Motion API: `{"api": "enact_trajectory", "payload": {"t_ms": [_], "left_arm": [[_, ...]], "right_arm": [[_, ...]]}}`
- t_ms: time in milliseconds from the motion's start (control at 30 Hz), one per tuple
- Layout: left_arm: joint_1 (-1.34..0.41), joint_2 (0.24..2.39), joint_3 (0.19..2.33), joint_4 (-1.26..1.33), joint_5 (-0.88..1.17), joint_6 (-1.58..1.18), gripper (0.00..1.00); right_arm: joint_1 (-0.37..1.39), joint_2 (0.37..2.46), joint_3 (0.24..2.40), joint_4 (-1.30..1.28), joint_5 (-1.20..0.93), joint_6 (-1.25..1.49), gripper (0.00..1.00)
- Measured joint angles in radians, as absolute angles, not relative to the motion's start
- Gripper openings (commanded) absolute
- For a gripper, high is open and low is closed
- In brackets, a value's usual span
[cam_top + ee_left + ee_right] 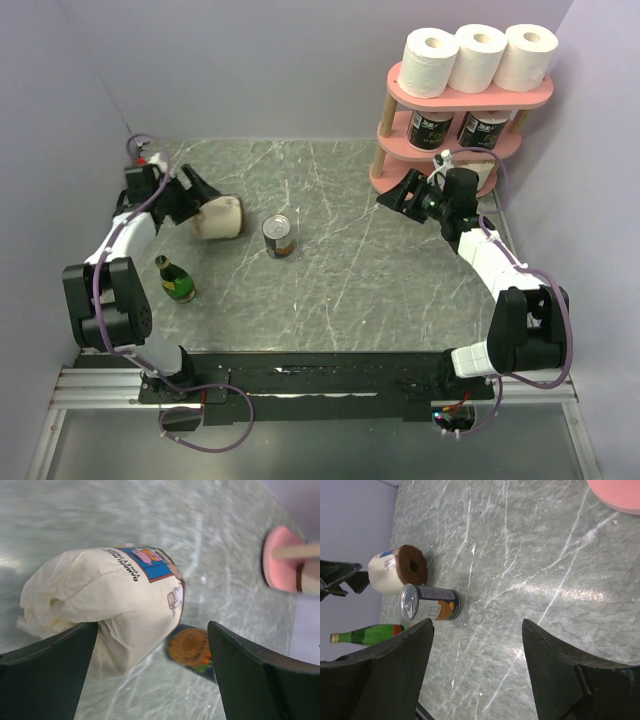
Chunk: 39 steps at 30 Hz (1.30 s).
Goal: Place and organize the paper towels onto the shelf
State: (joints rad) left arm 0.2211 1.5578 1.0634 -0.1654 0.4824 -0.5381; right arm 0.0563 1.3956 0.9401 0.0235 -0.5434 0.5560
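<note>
The pink shelf (530, 97) stands at the far right. Three white paper towels (478, 57) stand on its top board and two black-printed rolls (458, 130) on the middle board. A cream wrapped roll (221, 216) lies on the table at the left; it also shows in the left wrist view (110, 600) and the right wrist view (395, 572). My left gripper (200, 198) is open, its fingers (47, 677) close to the roll. My right gripper (398, 195) is open and empty above the table in front of the shelf (477, 625).
A small metal can (279, 237) stands just right of the cream roll, seen also from the wrists (192, 647) (430, 602). A green bottle (177, 280) stands near the left arm. Purple walls close in the table on three sides.
</note>
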Motion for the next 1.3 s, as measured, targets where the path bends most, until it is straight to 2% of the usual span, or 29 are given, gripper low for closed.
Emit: {"api": "enact_trajectory", "payload": {"t_ms": [400,600,767,1100,1300], "left_arm": [[-0.093,1.695,1.310,-0.157,0.437,-0.540,0.96],[-0.189,1.761,1.422,-0.170,0.413,-0.535,0.96],[-0.210,1.759,1.457,-0.216,0.360,-0.534,0.99],[-0.223,1.792,1.579,-0.391,0.087,-0.516,0.87],[-0.237,1.844,1.575,-0.441,0.034,-0.512,0.88]], "right_arm": [[0.055,1.373,0.923,0.023,-0.543,0.556,0.79],[0.051,1.366,0.923,0.022,-0.542,0.551,0.79],[0.048,1.366,0.923,0.021,-0.539,0.548,0.79],[0.048,1.362,0.923,0.015,-0.538,0.544,0.79],[0.048,1.356,0.923,0.004,-0.538,0.537,0.79]]}}
